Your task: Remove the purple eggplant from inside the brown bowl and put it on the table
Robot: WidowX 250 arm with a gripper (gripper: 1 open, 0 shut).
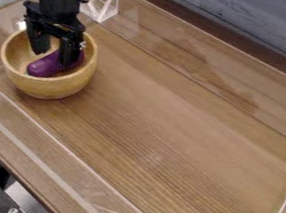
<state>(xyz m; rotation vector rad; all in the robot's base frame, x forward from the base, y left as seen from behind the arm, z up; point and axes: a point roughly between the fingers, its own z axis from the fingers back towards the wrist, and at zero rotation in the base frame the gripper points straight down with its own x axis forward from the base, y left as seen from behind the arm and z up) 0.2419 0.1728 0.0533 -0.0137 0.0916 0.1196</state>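
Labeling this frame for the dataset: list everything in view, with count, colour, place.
purple eggplant: one, glossy purple, lying inside the bowl, partly hidden by the gripper's fingers.
brown bowl: one, light-brown wood, near the table's left end.
table: one, brown wood grain, fills most of the view.
clear plastic walls: low, transparent, along the table's edges.
clear plastic stand: one, transparent, on the table behind the bowl.
grey wall: behind the table, top of the view.
gripper: one, black, pointing down into the bowl, jaws open on either side of the eggplant; contact cannot be told.
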